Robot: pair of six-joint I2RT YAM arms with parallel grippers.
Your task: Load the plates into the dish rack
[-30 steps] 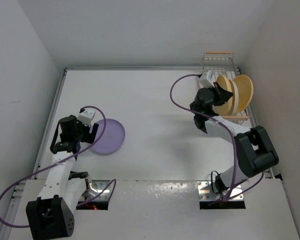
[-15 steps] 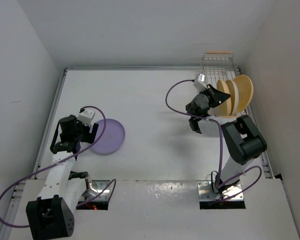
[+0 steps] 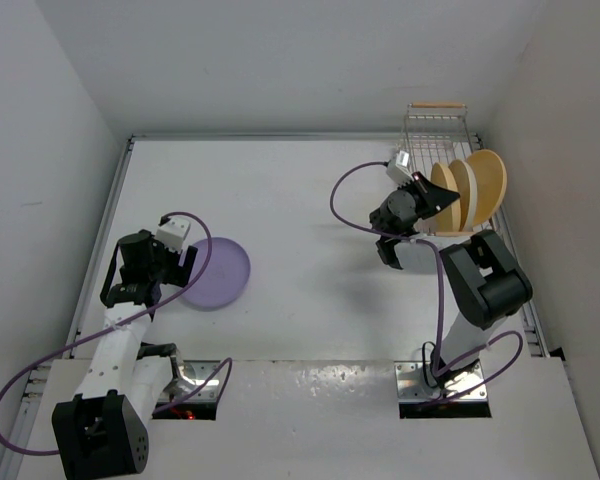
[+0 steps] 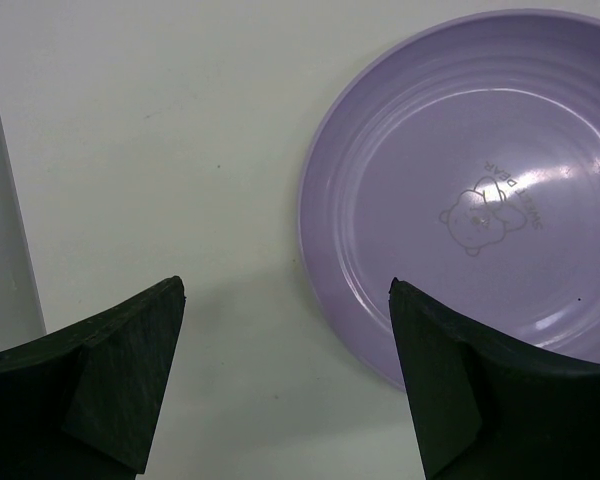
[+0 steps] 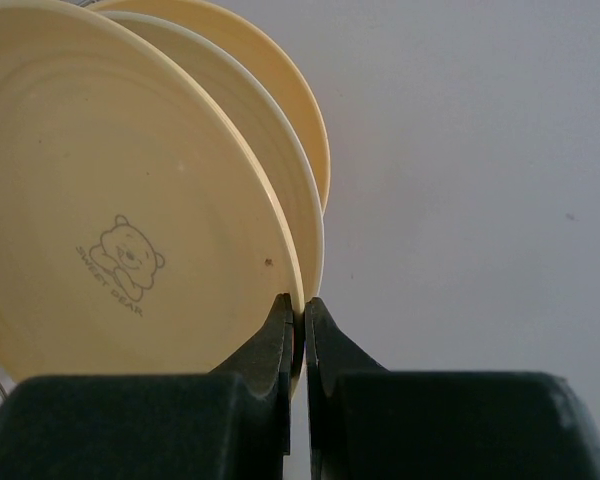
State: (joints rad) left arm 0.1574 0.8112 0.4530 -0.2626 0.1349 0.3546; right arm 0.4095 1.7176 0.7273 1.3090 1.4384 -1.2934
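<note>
1. The white table [image 3: 310,200] fills the overhead view, with both arms reaching out from its near edge.
2. The dish rack [image 3: 425,128] stands at the far right corner of the table, one wooden handle showing at its far end.
3. Three plates stand on edge in the rack, side by side: the front yellow plate [image 3: 442,190] [image 5: 100,200] with a bear mark facing the wrist camera, the cream plate [image 3: 464,188] [image 5: 290,190] just behind it, and the rear yellow-orange plate [image 3: 490,178] [image 5: 283,92] behind that.
4. The lavender plate [image 3: 220,272] [image 4: 480,150] lies flat on the table at the left, well apart from the rack, its bear mark up.
5. The right gripper [image 3: 423,192] [image 5: 297,300] is clenched on the upper rim of the front yellow plate, pinching it.
6. The left gripper [image 3: 182,264] [image 4: 285,290] hangs low over the table with its fingers [image 4: 120,370] spread wide and holding nothing. The lavender plate's near-left rim passes under the right-hand finger.
</note>
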